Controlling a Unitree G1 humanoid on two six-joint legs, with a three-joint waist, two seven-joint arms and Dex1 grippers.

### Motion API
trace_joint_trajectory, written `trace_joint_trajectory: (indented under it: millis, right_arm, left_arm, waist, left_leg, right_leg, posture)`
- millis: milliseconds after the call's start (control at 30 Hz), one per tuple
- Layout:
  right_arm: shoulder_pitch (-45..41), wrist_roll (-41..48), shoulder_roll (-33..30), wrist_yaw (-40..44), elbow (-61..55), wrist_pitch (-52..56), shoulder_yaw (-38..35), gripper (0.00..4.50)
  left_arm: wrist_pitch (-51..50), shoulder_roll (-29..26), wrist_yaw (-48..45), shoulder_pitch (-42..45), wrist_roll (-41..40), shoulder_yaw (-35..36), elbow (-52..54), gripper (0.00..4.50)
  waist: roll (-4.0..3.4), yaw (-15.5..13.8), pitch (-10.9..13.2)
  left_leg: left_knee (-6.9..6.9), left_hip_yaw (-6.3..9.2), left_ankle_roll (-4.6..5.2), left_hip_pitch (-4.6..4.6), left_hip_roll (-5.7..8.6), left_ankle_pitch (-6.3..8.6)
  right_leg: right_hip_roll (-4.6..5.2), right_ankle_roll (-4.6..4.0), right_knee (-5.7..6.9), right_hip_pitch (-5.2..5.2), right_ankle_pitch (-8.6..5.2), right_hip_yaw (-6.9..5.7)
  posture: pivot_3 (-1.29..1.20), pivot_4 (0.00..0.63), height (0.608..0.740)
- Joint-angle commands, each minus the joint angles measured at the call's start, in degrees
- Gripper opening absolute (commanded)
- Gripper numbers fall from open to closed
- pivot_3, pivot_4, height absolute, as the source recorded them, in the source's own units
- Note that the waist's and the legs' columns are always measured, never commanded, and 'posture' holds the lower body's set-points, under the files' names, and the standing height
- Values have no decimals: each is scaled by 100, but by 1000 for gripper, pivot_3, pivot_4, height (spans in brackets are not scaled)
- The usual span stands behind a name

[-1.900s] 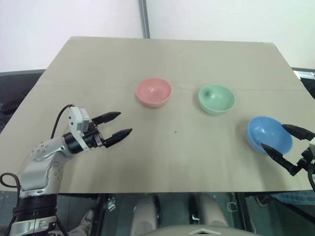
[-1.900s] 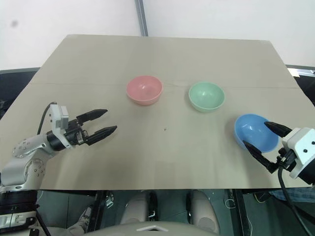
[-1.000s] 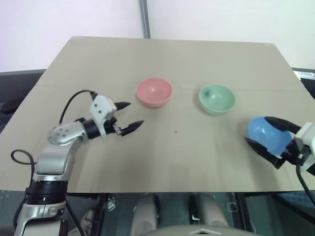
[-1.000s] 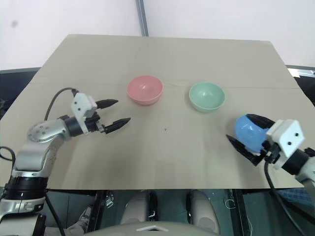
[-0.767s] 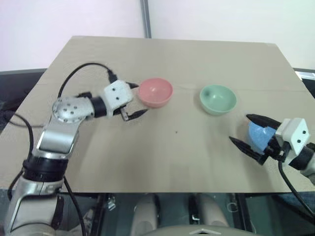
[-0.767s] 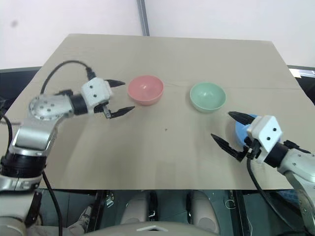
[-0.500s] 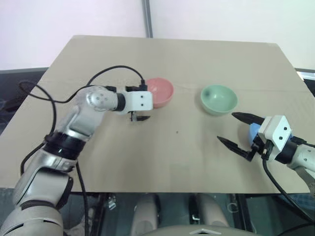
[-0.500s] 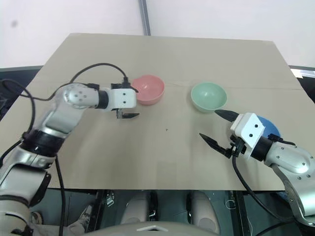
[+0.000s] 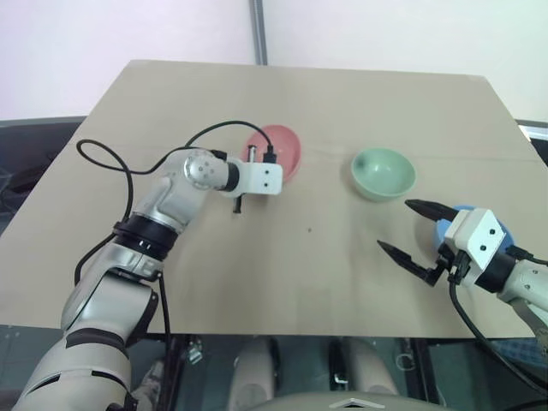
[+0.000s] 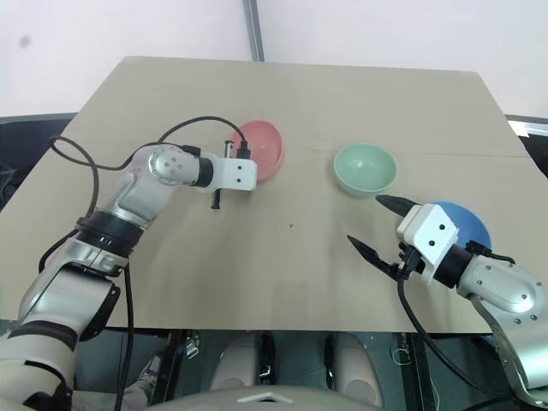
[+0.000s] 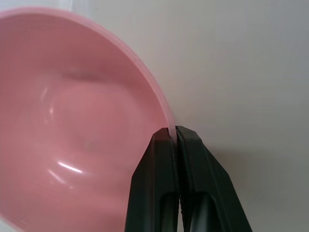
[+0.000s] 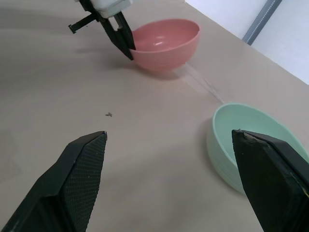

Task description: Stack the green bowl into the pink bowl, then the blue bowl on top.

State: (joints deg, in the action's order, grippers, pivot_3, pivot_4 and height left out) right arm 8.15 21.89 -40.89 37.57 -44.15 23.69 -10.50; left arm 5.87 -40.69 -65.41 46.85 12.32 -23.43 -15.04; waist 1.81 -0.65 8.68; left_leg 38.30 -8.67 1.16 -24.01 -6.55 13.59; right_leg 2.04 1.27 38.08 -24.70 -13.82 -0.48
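The pink bowl (image 9: 282,150) sits left of the table's middle and looks slightly tipped. My left gripper (image 11: 173,133) is shut on its near rim, with the thin edge pinched between the fingertips; it shows at the bowl (image 12: 164,41) as black fingers (image 12: 126,46). The green bowl (image 9: 383,173) stands upright to the right of it, untouched. The blue bowl (image 10: 467,221) rests near the right edge, partly hidden behind my right wrist. My right gripper (image 9: 396,225) hangs open in front of the green bowl (image 12: 256,140), nothing between its fingers.
The tan table (image 9: 300,282) has bare surface between the bowls and the front edge. A grey pole (image 9: 257,30) rises behind the far edge. A black cable (image 9: 111,158) loops off my left arm above the table.
My left arm swung right to the pink bowl, and its gripper shut on the rim. My right gripper left the blue bowl and moved left, still open.
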Motion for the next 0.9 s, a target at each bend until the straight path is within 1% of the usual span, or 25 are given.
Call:
trace_joint_trajectory:
  millis: [33,100,233,267,300,333,367,433,500,600,667,733,800,900]
  right_arm:
    - [6,39,8,-80,-244,-11,-188,4500]
    - [-14,56,9,-107,-245,5,-192,4500]
    - [-71,69,10,-131,-234,37,-168,4500]
    - [-79,70,12,-134,-237,49,-164,4500]
    - [-83,72,14,-137,-242,58,-164,4500]
    - [-96,73,21,-151,-245,72,-157,4500]
    - [-100,75,30,-168,-252,84,-155,4500]
    - [-118,63,43,-202,-259,112,-137,4500]
    - [-137,58,48,-229,-261,136,-119,4500]
    - [-155,43,33,-247,-249,158,-92,4500]
    - [-180,-15,-21,-233,-220,178,-56,4500]
    - [-276,-299,-164,-282,-129,254,85,4500]
    - [-495,-845,-391,-371,121,259,373,4500]
    - [-981,-1198,-573,-253,750,218,753,4500]
  left_arm:
    - [393,-356,-1038,-458,-1159,271,1241,48]
    - [401,-545,-1516,-663,-1604,302,1653,48]
    - [552,-589,-1890,-691,-1902,294,1754,48]
    - [598,-566,-1937,-661,-1909,271,1720,514]
    - [679,-545,-1969,-638,-1897,253,1691,653]
    - [708,-492,-1967,-606,-1886,237,1658,885]
    - [721,-424,-1938,-575,-1873,228,1637,1230]
    - [729,-315,-1856,-506,-1771,216,1577,2191]
    - [784,-291,-1826,-463,-1650,214,1513,2947]
    - [670,-231,-1625,-413,-1545,317,1459,4489]
    - [227,-277,-1594,-392,-1747,473,1591,4489]
    - [-349,-392,-1666,-428,-2140,693,1822,4489]
    - [-1222,-638,-1750,-553,-2611,984,2091,4489]
    - [-2419,-1017,-1724,-825,-3233,1393,2421,4489]
  waist:
    - [0,9,0]
    - [0,-1,0]
    - [-1,-24,-1]
    - [-1,-24,-1]
    - [-1,-21,-1]
    - [-1,-18,-1]
    - [-1,-19,-1]
    - [-1,-18,-1]
    - [-1,-15,-1]
    - [-1,-6,-1]
    - [-1,-9,-1]
    - [-1,3,0]
    - [-1,33,0]
    - [-4,94,1]
  left_leg:
    - [0,-1,0,-1,-1,0]
    - [1,-1,-1,0,-1,-1]
    - [13,6,1,6,-1,-1]
    - [20,12,1,8,-1,-1]
    - [22,12,1,8,-1,0]
    - [23,13,2,8,-1,-1]
    - [24,14,2,8,-1,0]
    - [24,20,2,7,0,0]
    - [23,23,1,7,0,-1]
    - [20,27,1,7,0,-1]
    - [20,28,1,7,0,-1]
    - [21,27,1,6,0,-1]
    - [21,26,1,6,-1,-1]
    - [20,25,1,10,-4,-1]
  right_leg:
    - [0,0,0,-1,0,1]
    - [0,0,0,0,0,1]
    - [-1,0,11,10,-1,-4]
    - [0,-4,11,17,-3,-7]
    - [0,-8,11,18,-6,-7]
    - [0,-11,11,19,-8,-7]
    - [0,-11,11,20,-7,-7]
    - [-1,-4,11,22,-3,-11]
    - [-2,0,11,23,0,-13]
    - [-4,0,11,22,0,-14]
    - [-4,0,11,22,0,-15]
    - [-4,0,11,23,0,-14]
    - [-3,1,12,21,-1,-13]
    - [-4,1,14,18,-2,-12]
  posture:
    - [0,150,740]
    - [0,150,740]
    - [0,150,740]
    - [0,150,740]
    - [0,150,740]
    - [0,150,740]
    - [0,150,740]
    - [0,150,740]
    - [0,150,740]
    - [0,150,740]
    - [0,150,740]
    - [0,150,740]
    - [0,150,740]
    - [0,150,740]
